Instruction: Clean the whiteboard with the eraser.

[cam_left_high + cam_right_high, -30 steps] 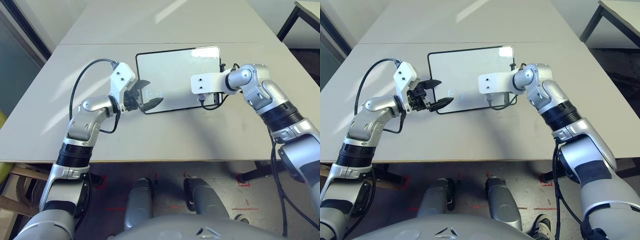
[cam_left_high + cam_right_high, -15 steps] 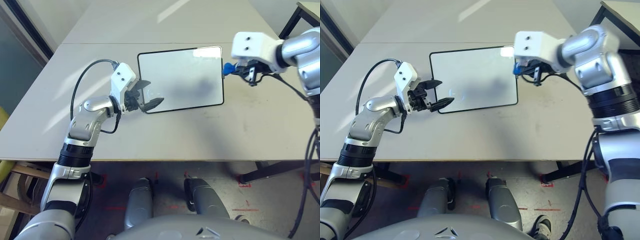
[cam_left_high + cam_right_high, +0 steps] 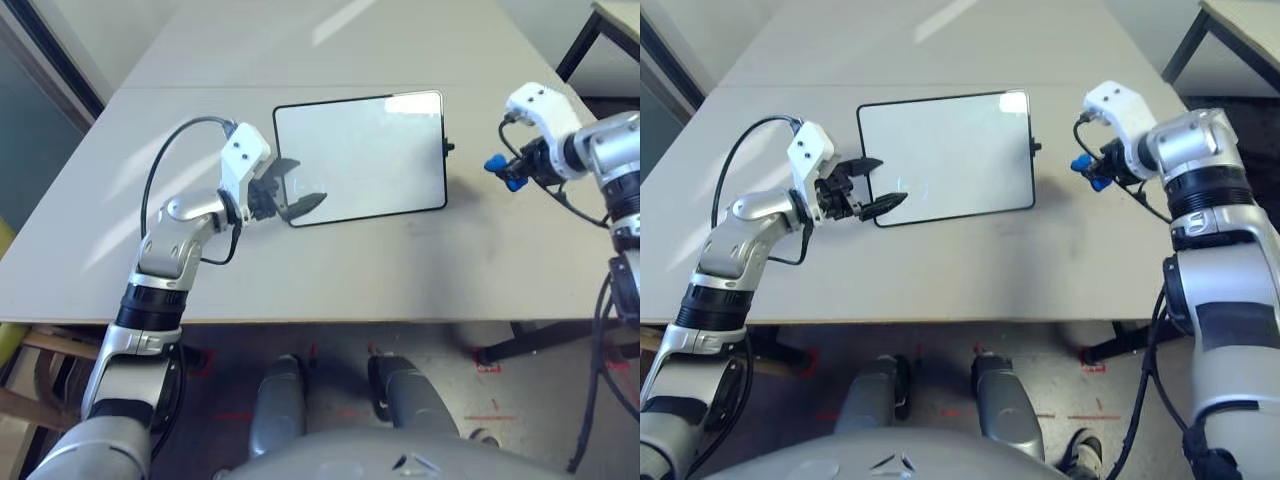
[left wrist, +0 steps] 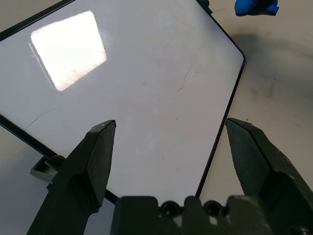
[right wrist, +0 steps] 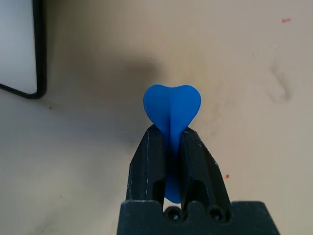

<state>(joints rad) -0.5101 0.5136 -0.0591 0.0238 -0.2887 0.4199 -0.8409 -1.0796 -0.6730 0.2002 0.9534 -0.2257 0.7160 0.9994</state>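
The eraser (image 5: 171, 108), a small bright blue bone-shaped block, sits pinched between the fingers of our right gripper (image 5: 171, 142), its rounded lobed end sticking out past the fingertips, and we hold it above the bare worktop (image 3: 330, 270) off the right-hand edge of the whiteboard (image 3: 360, 155), clear of the frame. It looks light and slightly soft, the sort of block that gives a little under pressure, so we judge our grip around its narrow waist to be the sensible one: the flared ends keep it from sliding out lengthwise, though a hard sideways drag could twist it in the fingers. The whiteboard lies flat on the worktop, glossy and white inside a thin black frame with a small knob on its right side; its surface looks nearly clean, with only faint hairline marks visible in the left wrist view. The board appears rigid but thin and smooth-backed, so we expect it to skate on the worktop if rubbed without support. Our left gripper (image 3: 296, 195) hovers at the board's near-left corner with its fingers spread wide, one over the white surface and one past the frame, gripping nothing, well placed to steady that corner.
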